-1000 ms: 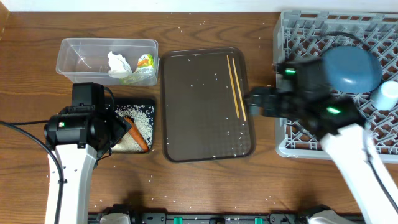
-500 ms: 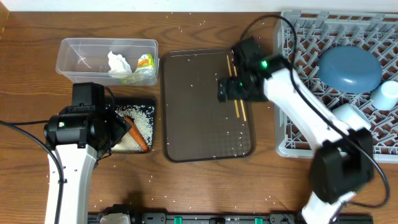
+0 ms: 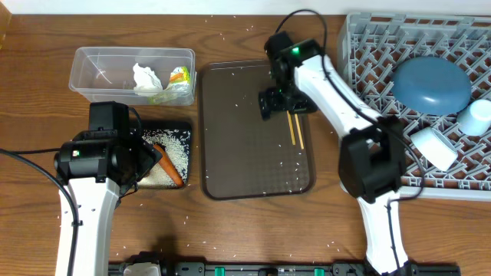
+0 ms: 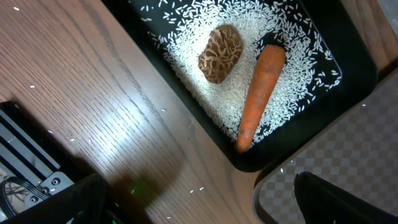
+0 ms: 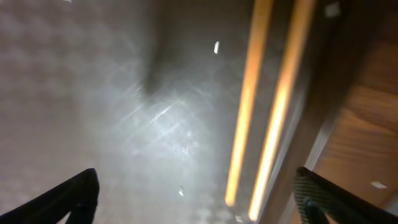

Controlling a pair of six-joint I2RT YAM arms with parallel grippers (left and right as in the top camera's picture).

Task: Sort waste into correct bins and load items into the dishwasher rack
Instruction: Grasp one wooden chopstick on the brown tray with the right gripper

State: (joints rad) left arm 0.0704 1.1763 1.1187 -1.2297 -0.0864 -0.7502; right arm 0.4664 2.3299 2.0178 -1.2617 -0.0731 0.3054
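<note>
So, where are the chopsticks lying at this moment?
In the overhead view, the chopsticks lie on the brown tray, near its right edge, just beneath the right claw.

Carrot [image 4: 258, 93], lump [image 4: 221, 53], rice [image 4: 186, 56] in black tray [image 4: 356, 59], tissue [image 3: 146, 78], wrapper [image 3: 179, 76] in clear tub [image 3: 80, 67], 2 parallel chopsticks [image 3: 296, 132], blue bowl [image 3: 431, 83], white cup [image 3: 433, 147], pale cup [image 3: 479, 115] in rack [image 3: 368, 46]

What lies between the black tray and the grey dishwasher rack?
In the overhead view, the brown serving tray lies there, with the chopsticks on it.

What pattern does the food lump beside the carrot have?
Small brown food lump: cracked, cream-veined netting; left wrist view best.
</note>
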